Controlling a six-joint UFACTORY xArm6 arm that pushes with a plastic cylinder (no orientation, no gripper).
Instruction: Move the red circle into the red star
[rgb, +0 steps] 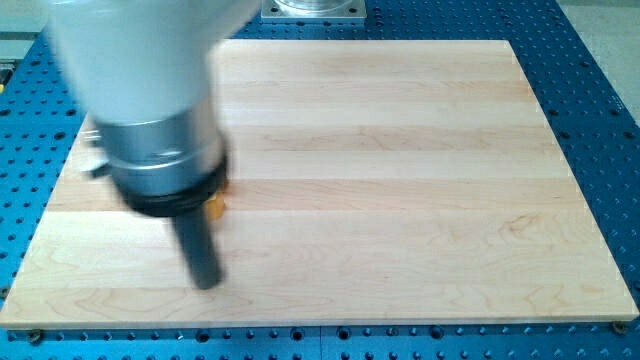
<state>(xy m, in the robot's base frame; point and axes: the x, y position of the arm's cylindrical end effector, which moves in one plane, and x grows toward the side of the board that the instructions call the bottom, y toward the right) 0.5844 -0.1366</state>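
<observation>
Near view's bottom-left: my tip (207, 281) on board (400, 180) | yellow-orange block (216, 207) beside rod | no claw

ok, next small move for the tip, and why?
Probably slide my tip toward the view's right, off the arm's patch. Neither the red circle nor the red star shows; only a small orange block peeks out beside the arm, above the tip. Uncovering the wooden board there may reveal them.

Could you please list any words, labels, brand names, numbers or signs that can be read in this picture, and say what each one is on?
None: no readable text shows anywhere.
The pale wooden board is blank.
The blue perforated table has holes only, no markings.
The blurred white-and-black arm housing and dark rod, my tip, bear no legible label.
A small orange object beside the rod is unmarked.
</observation>
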